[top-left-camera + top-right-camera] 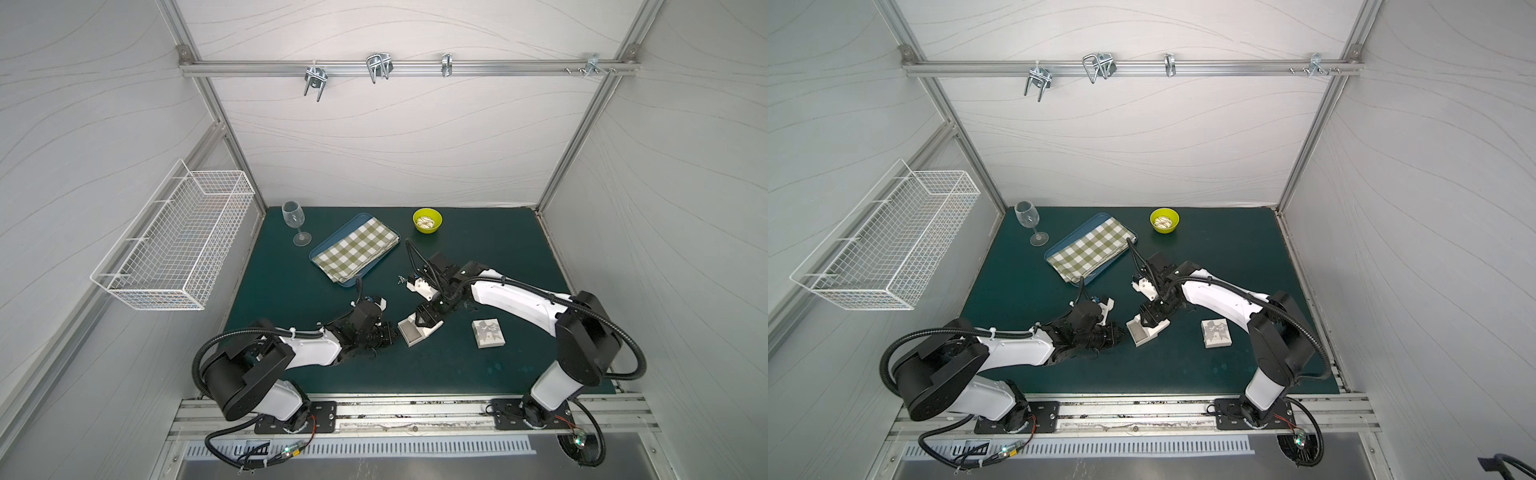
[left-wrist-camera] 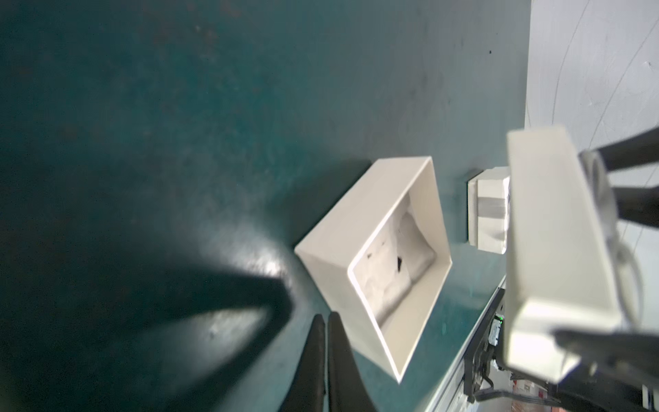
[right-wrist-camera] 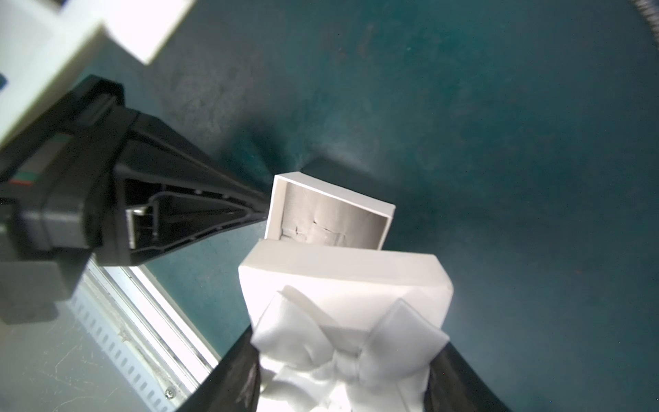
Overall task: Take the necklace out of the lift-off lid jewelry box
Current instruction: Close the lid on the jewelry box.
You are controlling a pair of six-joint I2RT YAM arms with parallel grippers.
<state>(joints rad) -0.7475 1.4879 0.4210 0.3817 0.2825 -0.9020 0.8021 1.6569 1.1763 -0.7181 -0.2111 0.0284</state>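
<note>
A: On the dark green mat [image 2: 178, 142], the small white cardboard box base [image 2: 342, 217] stands open. Necklace out?
B: Can't tell: only pale padding [image 2: 385, 271] shows inside. Right claw [image 3: 347, 339] clamps the white bow-topped lid [image 3: 342, 271] above; left claw [image 2: 326, 317], pinched together, sits beside.

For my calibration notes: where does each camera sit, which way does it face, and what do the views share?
Both top views: high above the front edge, looking down on the table; the left arm and right arm show.
Left wrist: on the left arm, facing the open box base; the shut left gripper shows.
Right wrist: on the right arm, facing the box base; the right gripper, shut on the lid, shows.
Shared: both wrist views show box base and lid.
</note>
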